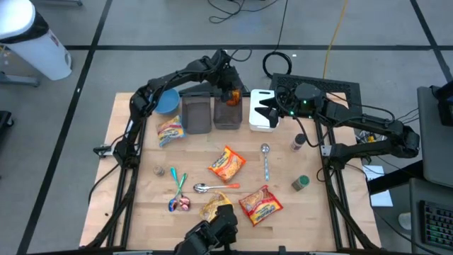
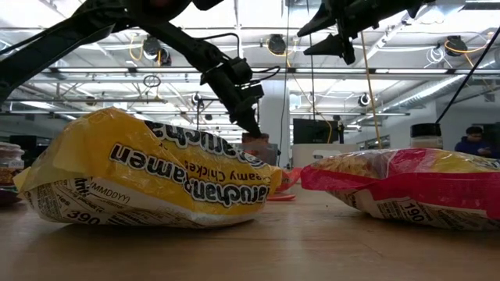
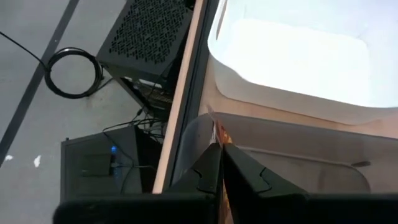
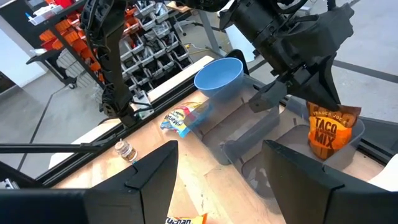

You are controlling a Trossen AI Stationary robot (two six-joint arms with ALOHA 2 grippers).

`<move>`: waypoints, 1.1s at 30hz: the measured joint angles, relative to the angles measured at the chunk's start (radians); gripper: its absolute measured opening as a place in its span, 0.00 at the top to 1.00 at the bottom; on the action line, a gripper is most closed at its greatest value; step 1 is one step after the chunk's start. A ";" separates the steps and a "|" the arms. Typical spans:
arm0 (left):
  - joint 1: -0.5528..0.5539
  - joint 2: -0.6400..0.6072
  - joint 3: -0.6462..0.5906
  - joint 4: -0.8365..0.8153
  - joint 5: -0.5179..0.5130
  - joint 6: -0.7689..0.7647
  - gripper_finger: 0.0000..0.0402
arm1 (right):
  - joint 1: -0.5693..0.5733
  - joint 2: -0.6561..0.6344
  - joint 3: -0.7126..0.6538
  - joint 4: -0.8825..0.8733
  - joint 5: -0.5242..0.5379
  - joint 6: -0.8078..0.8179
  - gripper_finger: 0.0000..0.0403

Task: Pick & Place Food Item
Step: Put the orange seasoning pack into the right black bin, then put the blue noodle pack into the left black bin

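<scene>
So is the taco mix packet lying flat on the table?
No, the taco mix packet stands upright in a clear bin, pinched by the left gripper.

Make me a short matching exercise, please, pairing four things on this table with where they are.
Things:
1. taco mix packet
2. blue bowl
3. spoon
4. left gripper

Places:
A. far left, beside the clear bins
B. bare wood, mid-table right of centre
C. standing in a clear bin
D. above the taco mix, fingers pinched on its top edge

Pairs: 1-C, 2-A, 3-B, 4-D
</scene>
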 joint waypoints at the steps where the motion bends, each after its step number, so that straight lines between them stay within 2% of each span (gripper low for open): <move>1: 0.000 0.000 0.000 0.000 0.004 0.000 0.94 | 0.000 0.000 0.000 0.000 0.000 0.000 0.44; 9: 0.008 0.000 0.000 -0.001 0.055 -0.007 0.90 | 0.000 0.000 0.000 0.000 0.000 0.000 0.44; 18: 0.019 0.000 0.000 -0.008 0.047 -0.057 0.63 | 0.000 0.000 0.000 0.000 0.000 0.000 0.44; 23: 0.023 -0.027 0.000 -0.006 0.021 -0.106 0.53 | 0.000 0.000 0.000 0.000 0.000 0.000 0.44; 28: 0.031 -0.110 0.000 -0.001 0.022 -0.115 0.49 | 0.000 0.000 0.000 0.001 0.000 -0.010 0.44; 33: 0.033 -0.229 0.000 -0.030 0.056 -0.225 0.51 | 0.000 0.000 0.000 0.052 0.002 -0.044 0.44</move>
